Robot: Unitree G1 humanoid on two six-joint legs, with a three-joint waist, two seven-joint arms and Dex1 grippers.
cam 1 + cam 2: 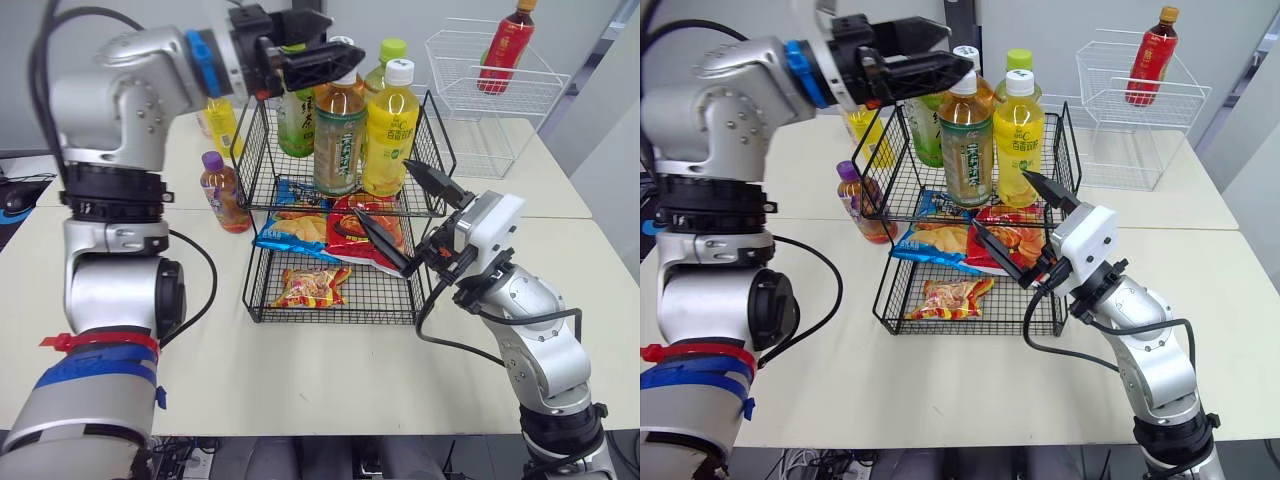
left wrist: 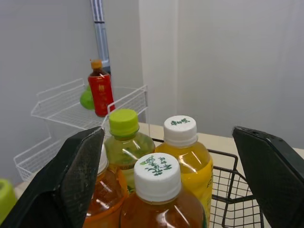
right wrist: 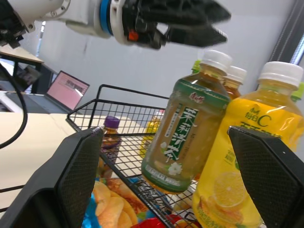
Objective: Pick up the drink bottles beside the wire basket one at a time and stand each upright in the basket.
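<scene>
Table (image 1: 300, 400): pale, carries everything.
Wire basket (image 1: 256, 150): black, tiered; drink bottles upright in top tier, snack bags (image 1: 300, 230) below.
Left claw (image 1: 340, 42): released, fingers wide, above white cap of tea bottle (image 1: 338, 130) (no contact seen).
Right claw (image 1: 380, 188): released, at basket's right front, near yellow bottle (image 1: 390, 130).
Purple-capped bottle (image 1: 224, 195): upright on table, just beside basket's left wall, apart from both claws.

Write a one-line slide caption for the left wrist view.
Open left gripper at the caps of drink bottles standing upright in the black wire basket.
</scene>
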